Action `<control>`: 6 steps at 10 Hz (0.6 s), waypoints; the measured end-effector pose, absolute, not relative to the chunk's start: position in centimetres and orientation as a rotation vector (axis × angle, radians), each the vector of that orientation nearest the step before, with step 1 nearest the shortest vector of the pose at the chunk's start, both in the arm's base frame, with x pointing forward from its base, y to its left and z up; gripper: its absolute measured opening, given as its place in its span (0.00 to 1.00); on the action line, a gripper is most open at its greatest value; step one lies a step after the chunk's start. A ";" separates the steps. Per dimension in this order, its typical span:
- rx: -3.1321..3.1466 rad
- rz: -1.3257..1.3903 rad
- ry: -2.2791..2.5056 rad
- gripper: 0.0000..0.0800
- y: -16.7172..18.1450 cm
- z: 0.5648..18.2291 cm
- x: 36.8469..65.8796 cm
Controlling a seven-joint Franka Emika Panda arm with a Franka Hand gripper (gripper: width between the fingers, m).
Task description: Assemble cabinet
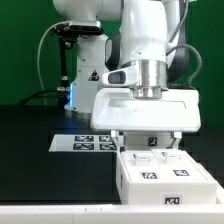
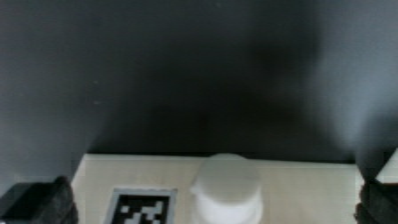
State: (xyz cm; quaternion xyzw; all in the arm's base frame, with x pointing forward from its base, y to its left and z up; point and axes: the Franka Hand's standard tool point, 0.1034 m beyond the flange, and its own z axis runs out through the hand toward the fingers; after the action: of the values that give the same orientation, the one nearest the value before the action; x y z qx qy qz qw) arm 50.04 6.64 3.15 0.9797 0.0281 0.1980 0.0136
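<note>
The white cabinet box (image 1: 165,176), with black-and-white tags on its top, stands on the black table at the front of the exterior view's right. My gripper (image 1: 150,142) hangs straight above its rear edge with the fingers spread wide. In the wrist view the box's pale top (image 2: 302,185) fills the strip between my two dark fingertips (image 2: 36,200), with one tag (image 2: 143,207) and a round white knob (image 2: 228,190) on it. My gripper (image 2: 210,192) is open, with a finger at each side of the box and nothing clamped.
The marker board (image 1: 85,142) lies flat on the table at the exterior view's left of the box. The white robot base (image 1: 85,75) and a black stand with a blue light (image 1: 68,92) rise behind it. A pale table edge (image 1: 60,212) runs along the front.
</note>
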 end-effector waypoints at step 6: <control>3.043 0.610 0.113 1.00 6.6 2.3 50.7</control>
State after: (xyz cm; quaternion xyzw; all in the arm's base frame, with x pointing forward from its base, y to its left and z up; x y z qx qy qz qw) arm 50.66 6.62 2.32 0.9797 0.0364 0.1962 0.0179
